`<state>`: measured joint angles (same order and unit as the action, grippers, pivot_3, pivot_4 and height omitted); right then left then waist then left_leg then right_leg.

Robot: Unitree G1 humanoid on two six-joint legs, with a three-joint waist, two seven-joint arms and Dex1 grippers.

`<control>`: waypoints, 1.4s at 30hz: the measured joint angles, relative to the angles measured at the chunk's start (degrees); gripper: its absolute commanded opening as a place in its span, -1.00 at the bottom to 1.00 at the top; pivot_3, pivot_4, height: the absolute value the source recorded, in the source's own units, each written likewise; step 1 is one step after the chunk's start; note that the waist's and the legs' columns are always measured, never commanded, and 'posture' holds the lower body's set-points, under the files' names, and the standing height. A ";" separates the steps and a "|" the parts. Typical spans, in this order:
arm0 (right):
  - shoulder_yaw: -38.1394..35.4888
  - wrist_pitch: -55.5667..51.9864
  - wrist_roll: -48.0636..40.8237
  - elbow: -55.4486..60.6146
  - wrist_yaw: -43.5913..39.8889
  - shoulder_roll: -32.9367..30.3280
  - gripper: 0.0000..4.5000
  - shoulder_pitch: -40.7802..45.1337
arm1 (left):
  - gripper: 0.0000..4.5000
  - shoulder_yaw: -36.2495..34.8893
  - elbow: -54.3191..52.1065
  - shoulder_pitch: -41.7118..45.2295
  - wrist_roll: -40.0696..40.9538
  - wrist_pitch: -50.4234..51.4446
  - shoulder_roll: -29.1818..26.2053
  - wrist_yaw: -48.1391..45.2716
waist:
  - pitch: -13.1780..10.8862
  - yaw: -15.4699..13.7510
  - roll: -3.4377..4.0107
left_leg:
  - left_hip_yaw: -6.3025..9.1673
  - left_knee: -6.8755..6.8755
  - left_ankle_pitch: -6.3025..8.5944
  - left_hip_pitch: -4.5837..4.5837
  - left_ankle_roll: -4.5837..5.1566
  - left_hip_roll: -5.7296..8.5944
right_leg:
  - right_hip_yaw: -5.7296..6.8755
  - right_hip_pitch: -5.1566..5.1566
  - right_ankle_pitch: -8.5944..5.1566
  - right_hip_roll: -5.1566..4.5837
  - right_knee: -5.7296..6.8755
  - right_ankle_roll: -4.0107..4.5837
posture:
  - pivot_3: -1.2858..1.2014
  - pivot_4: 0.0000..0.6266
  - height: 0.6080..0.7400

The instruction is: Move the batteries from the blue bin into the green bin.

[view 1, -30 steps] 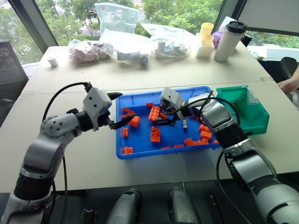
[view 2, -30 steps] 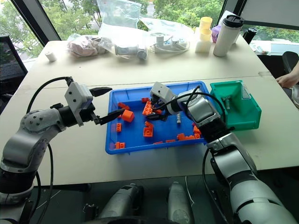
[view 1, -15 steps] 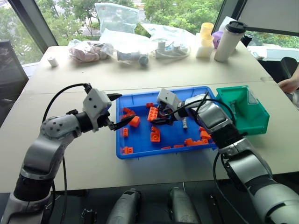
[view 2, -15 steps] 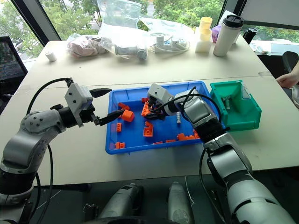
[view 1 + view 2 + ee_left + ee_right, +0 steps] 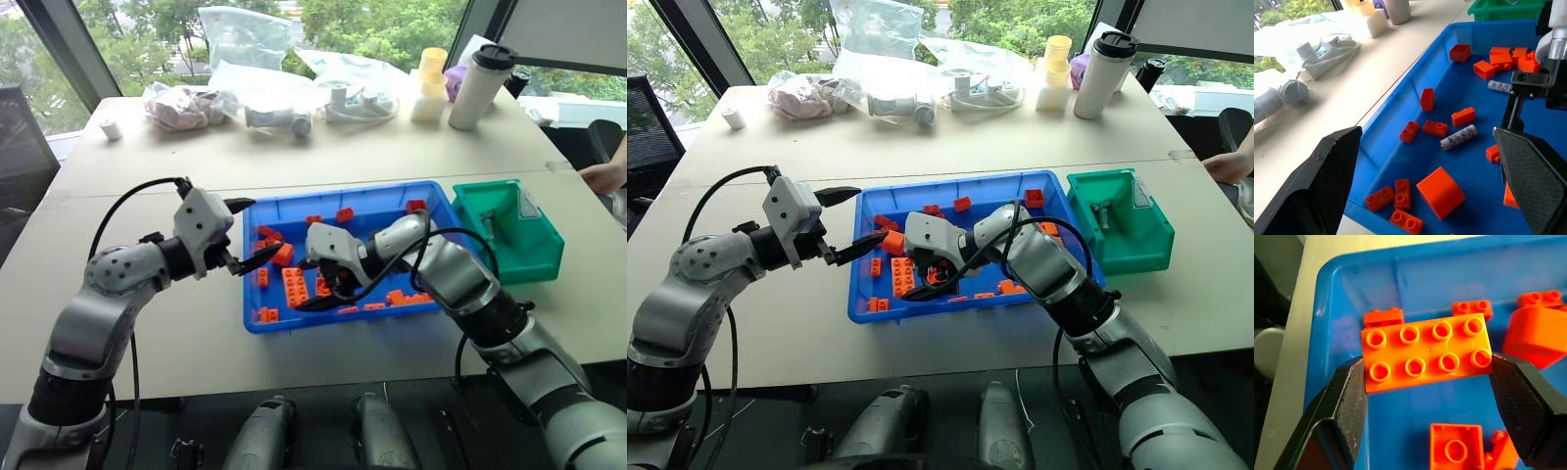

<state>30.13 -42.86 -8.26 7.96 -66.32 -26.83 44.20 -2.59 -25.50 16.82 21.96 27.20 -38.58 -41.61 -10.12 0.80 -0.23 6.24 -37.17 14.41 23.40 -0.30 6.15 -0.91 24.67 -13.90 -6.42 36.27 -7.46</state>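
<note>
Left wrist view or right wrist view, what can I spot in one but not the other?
Left wrist view: two batteries lying among the bricks, plus an edge of the green bin. Right wrist view: an eight-stud orange brick clamped between the fingers of the right gripper. Both: the blue bin and loose small orange bricks on its floor.

No legible text, label, brand or number anywhere before me; the battery point(image 5: 1458, 137) lying in the blue bin point(image 5: 1400, 105) bears dark print too small to read.
</note>
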 measured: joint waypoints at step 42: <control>-5.78 -1.86 5.00 -18.00 14.58 3.96 -0.71 3.40 | 1.00 0.15 -0.31 1.52 -0.12 0.82 0.22 0.40 | 0.01 0.03 0.00 | 0.00 0.04 -0.01 -0.01 -0.02 0.00 | 0.00 0.00 0.00 0.02 -0.01 0.00 | 0.03 -0.52 1.00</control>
<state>24.35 -44.72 -3.25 -10.04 -51.74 -22.87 47.60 -2.44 -25.82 18.35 21.84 28.02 -38.36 -41.21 -10.11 0.83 -0.23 6.24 -37.14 14.40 23.39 -0.32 6.15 -0.91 24.67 -13.90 -6.40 36.26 -7.45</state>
